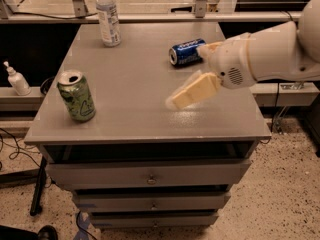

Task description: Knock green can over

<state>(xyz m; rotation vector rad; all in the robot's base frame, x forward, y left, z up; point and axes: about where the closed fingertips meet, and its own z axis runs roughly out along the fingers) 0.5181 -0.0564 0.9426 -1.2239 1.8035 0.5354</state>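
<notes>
The green can (76, 95) stands upright near the front left corner of the grey cabinet top (140, 64), its opened silver top facing up. My gripper (175, 99) hangs low over the middle-right of the top, pointing left and down towards the can, and is well to the right of it with bare surface between them. It touches nothing. The white arm (270, 54) reaches in from the right.
A blue soda can (186, 52) lies on its side just behind the gripper. A clear plastic bottle with a white label (108, 18) stands at the back left. A small white pump bottle (16, 80) sits on a lower shelf to the left. Drawers are below the top.
</notes>
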